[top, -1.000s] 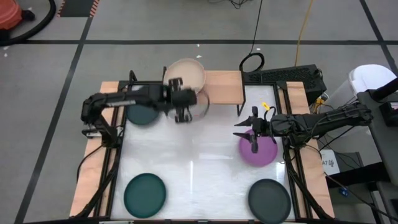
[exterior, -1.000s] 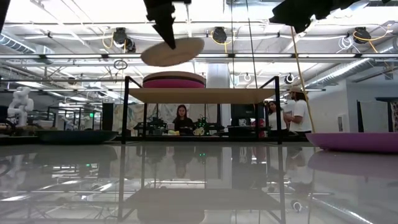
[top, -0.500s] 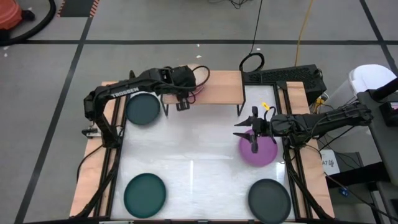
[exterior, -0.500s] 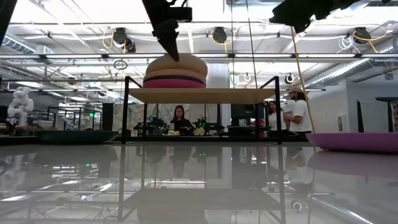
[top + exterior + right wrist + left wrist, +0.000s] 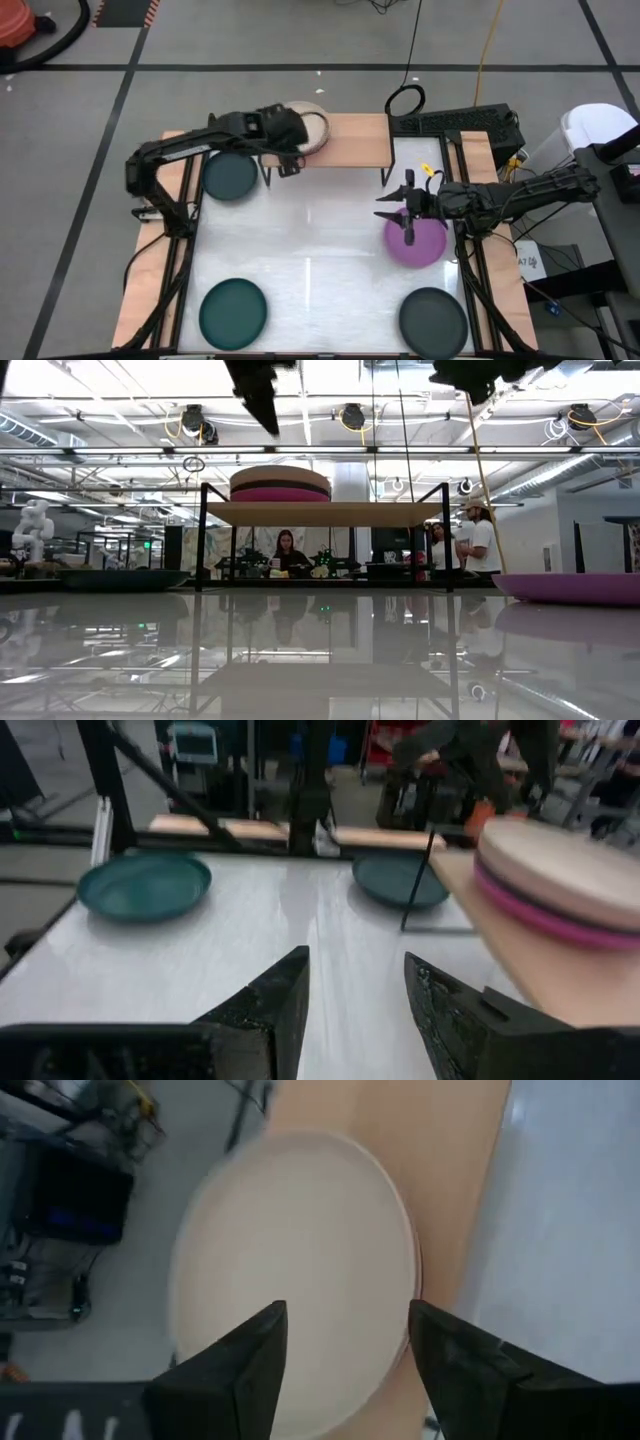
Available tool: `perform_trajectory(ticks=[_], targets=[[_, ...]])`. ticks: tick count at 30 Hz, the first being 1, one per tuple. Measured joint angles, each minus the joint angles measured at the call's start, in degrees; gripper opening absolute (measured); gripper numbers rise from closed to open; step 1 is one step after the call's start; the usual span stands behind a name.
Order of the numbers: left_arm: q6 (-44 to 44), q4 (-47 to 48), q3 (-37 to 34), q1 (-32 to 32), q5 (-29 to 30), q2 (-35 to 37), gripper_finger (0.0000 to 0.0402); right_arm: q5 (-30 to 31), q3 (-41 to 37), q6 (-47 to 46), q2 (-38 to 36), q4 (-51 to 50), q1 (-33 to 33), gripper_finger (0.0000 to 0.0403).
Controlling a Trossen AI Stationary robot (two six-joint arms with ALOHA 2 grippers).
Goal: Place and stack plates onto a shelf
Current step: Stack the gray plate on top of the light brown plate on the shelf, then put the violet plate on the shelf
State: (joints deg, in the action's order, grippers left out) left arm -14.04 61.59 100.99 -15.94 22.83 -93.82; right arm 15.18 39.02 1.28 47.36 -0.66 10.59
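Note:
A beige plate (image 5: 308, 124) lies flat on top of a dark plate on a hot pink plate (image 5: 280, 494) on the left part of the light-wood shelf (image 5: 350, 140). My left gripper (image 5: 288, 152) hovers open just above the stack's near edge; in the left wrist view its fingers (image 5: 240, 1370) stand apart over the beige plate (image 5: 295, 1260) without touching it. My right gripper (image 5: 408, 228) hangs open above a purple plate (image 5: 418, 243) that rests on the table at the right.
A dark teal plate (image 5: 230, 175) lies left of the shelf. A teal plate (image 5: 232, 312) sits at the near left and a charcoal plate (image 5: 433, 318) at the near right. The shelf's right half (image 5: 365, 140) is bare wood. People (image 5: 480, 545) stand beyond the table.
My left gripper carried the beige plate toward the far edge over the shelf and set it tilted on the dark plate on the pink one. It then opened, let go and rose. The beige plate now lies flat on the stack.

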Motion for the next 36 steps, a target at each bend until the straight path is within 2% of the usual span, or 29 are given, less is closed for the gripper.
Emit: perform_trajectory(ticks=[4,9,13,17,22,27,33,36], targets=[[4.6,-1.2,0.0,1.6,-1.2,7.4,0.0215,0.0,3.3,0.6,0.0,-2.7,-0.1,0.0148],[5.8,-11.1,-4.4,5.8,-1.8,17.6,0.0215,0.0,15.1,-4.1,0.9,-23.6,0.1,0.0148],[7.7,-22.5,-13.3,9.7,-1.8,24.3,0.0216,0.0,23.0,-11.7,3.6,-38.0,1.7,0.0148],[8.3,-37.0,-26.0,13.7,-1.8,29.7,0.0216,-0.8,24.1,-18.4,7.6,-44.0,3.8,0.0148],[9.2,-55.4,-41.3,17.8,-1.8,32.0,0.0216,-6.4,24.0,-25.4,16.0,-51.7,6.3,0.0148],[12.2,-71.2,-52.2,20.6,-1.7,31.8,0.0216,-7.7,24.0,-30.3,25.0,-55.3,10.4,0.0148],[13.6,-84.6,-59.9,22.6,-1.8,31.2,0.0216,-6.7,23.8,-36.8,32.5,-55.3,14.0,0.0148],[13.8,-85.7,-61.0,22.8,-1.7,31.2,0.0216,-6.0,22.1,-39.9,34.0,-54.6,14.4,0.0148]])
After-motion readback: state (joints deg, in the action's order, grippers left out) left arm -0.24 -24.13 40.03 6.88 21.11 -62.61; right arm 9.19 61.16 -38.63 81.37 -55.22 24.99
